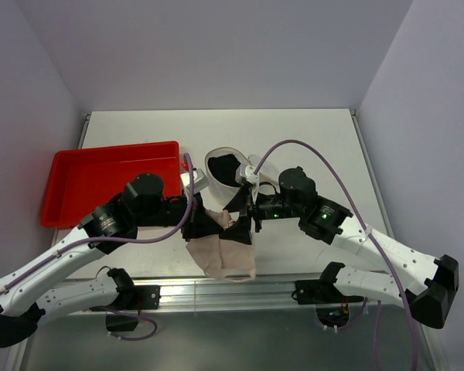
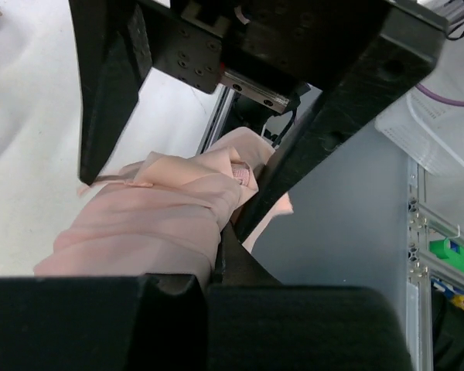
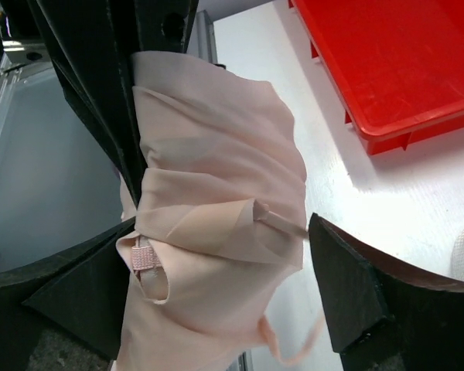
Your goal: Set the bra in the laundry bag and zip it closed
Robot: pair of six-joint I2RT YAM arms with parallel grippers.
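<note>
The pale pink bra [image 1: 226,256] hangs bunched between both grippers near the table's front edge. My left gripper [image 1: 216,224] is shut on the bra; in the left wrist view [image 2: 213,270] the fabric [image 2: 155,216] spills out past its closed fingers. My right gripper [image 1: 247,218] is open, and in the right wrist view [image 3: 216,286] its jaws stand wide on either side of the bra [image 3: 216,178] without pinching it. The laundry bag [image 1: 226,174], whitish mesh with its mouth open and dark inside, stands on the table just behind the grippers.
A red plastic tray [image 1: 108,182] sits at the left, also showing in the right wrist view [image 3: 394,62]. The metal rail [image 1: 232,290] of the table's front edge runs right below the hanging bra. Purple cables loop over both arms.
</note>
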